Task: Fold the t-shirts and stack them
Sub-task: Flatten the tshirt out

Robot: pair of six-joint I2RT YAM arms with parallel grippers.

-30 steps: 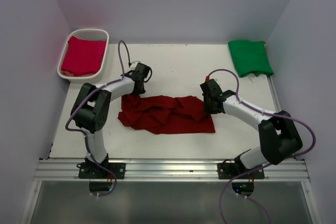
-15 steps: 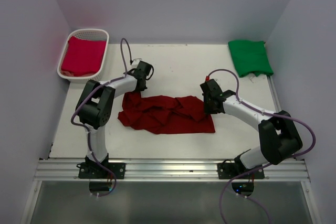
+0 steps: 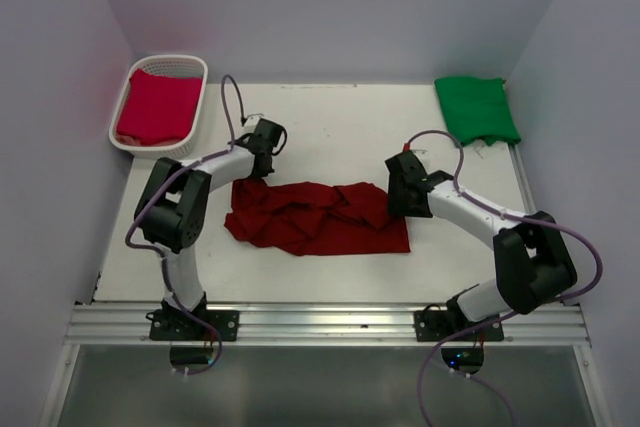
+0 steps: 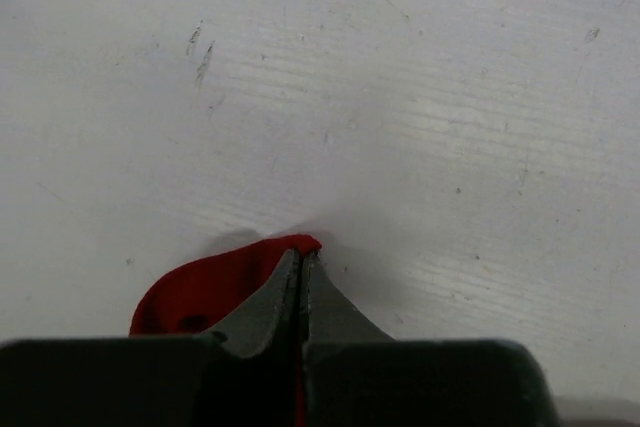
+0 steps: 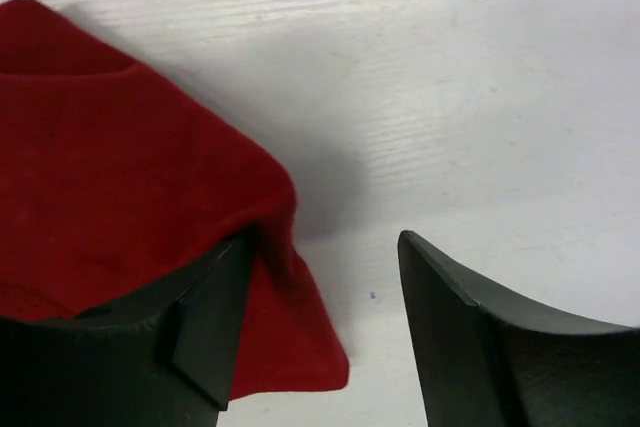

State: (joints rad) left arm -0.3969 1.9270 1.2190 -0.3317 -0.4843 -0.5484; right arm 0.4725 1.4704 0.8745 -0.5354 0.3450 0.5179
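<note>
Right gripper (image 5: 325,244) opening since a second back, releasing maroon t-shirt (image 3: 318,217); left gripper (image 4: 302,259) closing onto shirt's far-left corner. White basket (image 3: 197,107) sitting far left, holding folded crimson t-shirt (image 3: 158,107); green t-shirt (image 3: 477,110) lying folded far right, well apart. Maroon shirt lying crumpled mid-table (image 3: 340,127), between both arms. Left jaws pinching red corner tight. Right jaws standing apart, shirt's far-right corner resting against one finger (image 5: 200,327), unclamped. Both arms reaching inward, wrists angling down over table
</note>
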